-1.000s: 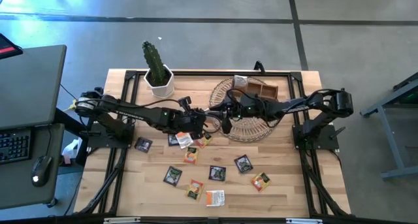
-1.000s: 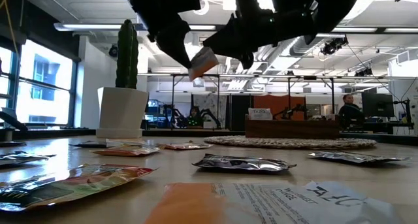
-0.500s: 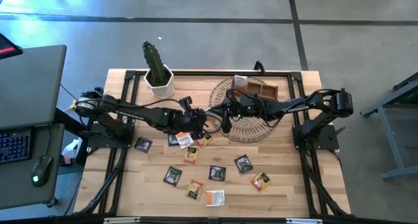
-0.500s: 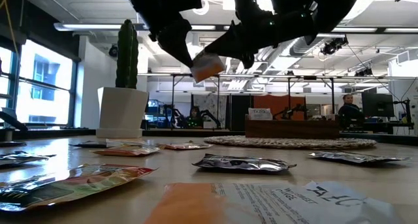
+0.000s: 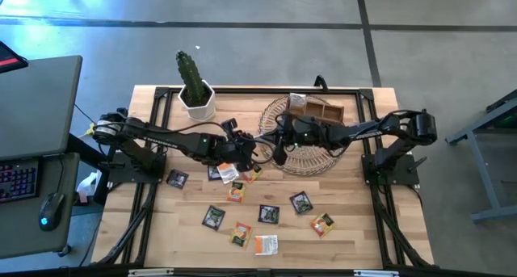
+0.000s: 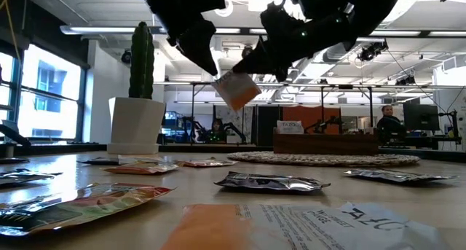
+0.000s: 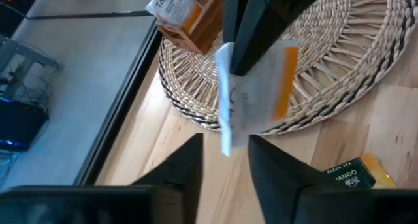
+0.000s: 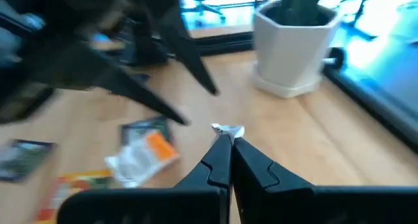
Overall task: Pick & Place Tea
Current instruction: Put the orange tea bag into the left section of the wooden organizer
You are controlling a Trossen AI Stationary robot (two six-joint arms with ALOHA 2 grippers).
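Tabletop [image 5: 355, 228] of pale wood under both dark arms, which meet near its middle. Round wicker mat [image 5: 311, 160] toward the far right side, with a brown wooden box [image 5: 323, 109] on its far edge; inside the box, an upright sachet [image 7: 168, 3] reading "TAZO". Cactus in a white pot [image 5: 196, 99] at the far left. Loose tea sachets scattered over the near half of the table: black ones with pale print [image 5: 300, 202], yellow-orange ones [image 5: 322, 224], two orange-and-white ones [image 5: 266, 245]; on one lying just off the mat [image 7: 353, 175], "BLACK TEA" and "MANGO". Right gripper [image 8: 227, 138] just off the mat's left edge, fingers pressed together on the rim of the held sachet [image 6: 234, 90]. White paper with an orange band and faint grey print, not legible; roughly square, hanging in the air above the table, tilted with one corner downward. Left gripper [image 7: 225, 142] just beside it, fingers spread and clear of the paper on either side.
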